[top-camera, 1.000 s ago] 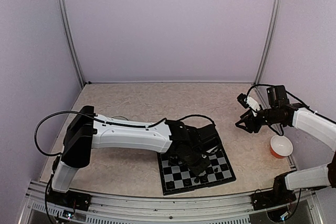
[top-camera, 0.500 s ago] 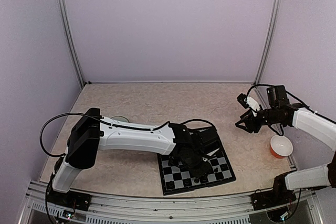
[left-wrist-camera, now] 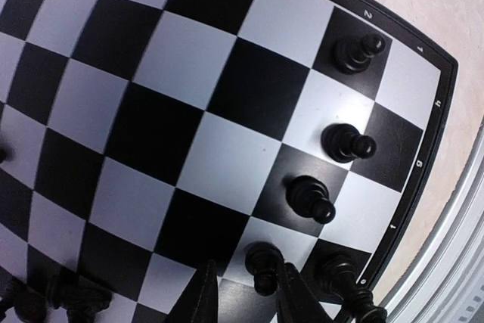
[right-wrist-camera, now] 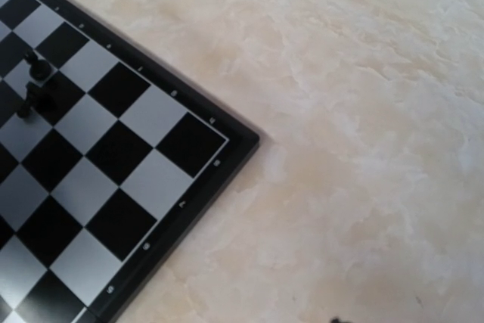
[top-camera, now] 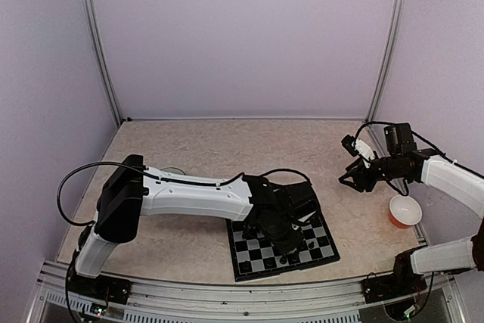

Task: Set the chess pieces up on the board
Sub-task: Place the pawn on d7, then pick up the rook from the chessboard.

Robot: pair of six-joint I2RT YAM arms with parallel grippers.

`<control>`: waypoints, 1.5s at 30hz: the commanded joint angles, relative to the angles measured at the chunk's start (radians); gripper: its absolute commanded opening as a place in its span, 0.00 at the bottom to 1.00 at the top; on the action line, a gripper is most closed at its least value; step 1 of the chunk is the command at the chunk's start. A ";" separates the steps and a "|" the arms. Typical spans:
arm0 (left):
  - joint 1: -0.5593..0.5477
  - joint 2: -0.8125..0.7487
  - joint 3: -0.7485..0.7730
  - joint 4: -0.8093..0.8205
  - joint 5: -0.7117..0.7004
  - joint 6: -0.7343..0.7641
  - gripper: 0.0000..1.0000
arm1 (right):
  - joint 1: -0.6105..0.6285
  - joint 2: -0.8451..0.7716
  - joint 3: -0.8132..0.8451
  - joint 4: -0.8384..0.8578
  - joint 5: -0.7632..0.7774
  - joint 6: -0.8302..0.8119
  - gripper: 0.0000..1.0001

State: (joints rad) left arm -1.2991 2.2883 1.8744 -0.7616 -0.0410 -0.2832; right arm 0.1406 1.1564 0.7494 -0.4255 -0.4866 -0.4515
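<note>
The board [top-camera: 246, 255] lies at the table's near middle, with black chess pieces [top-camera: 310, 243] along its near and right sides. My left gripper [top-camera: 286, 241] hovers low over it. In the left wrist view its fingers [left-wrist-camera: 200, 296] stand apart around a pawn [left-wrist-camera: 262, 266] that stands upright on a light square, close to the right finger. More pawns [left-wrist-camera: 346, 143] line the board's [left-wrist-camera: 189, 104] edge rows. My right gripper [top-camera: 352, 178] hangs open and empty over bare table at the right. Its wrist view shows the board's corner [right-wrist-camera: 98, 187] and two pieces [right-wrist-camera: 36, 85].
An orange bowl with a white inside [top-camera: 405, 211] sits at the right, near my right arm. A pale bowl [top-camera: 174, 171] peeks out behind my left arm. The metal frame rail [top-camera: 249, 293] runs along the near edge, just below the board.
My left gripper's jaws have spread apart, letting go of the pawn that now stands on the board. The left arm shifted slightly. The right arm has not moved.
</note>
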 commanded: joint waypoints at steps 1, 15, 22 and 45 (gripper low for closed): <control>0.037 -0.124 -0.009 0.019 -0.045 0.007 0.29 | -0.009 0.006 0.002 -0.020 -0.010 -0.003 0.49; 0.189 -0.309 -0.224 0.033 -0.243 -0.109 0.35 | -0.009 0.004 0.002 -0.021 -0.012 -0.004 0.49; 0.191 -0.229 -0.223 0.025 -0.245 -0.111 0.36 | -0.009 0.007 0.001 -0.021 -0.011 -0.004 0.49; 0.209 -0.150 -0.254 0.017 -0.177 -0.113 0.27 | -0.009 0.017 0.004 -0.024 -0.015 -0.007 0.49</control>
State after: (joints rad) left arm -1.0981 2.1185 1.6314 -0.7330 -0.2375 -0.3901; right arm 0.1406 1.1645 0.7494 -0.4301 -0.4877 -0.4519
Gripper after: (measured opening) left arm 0.294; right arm 0.488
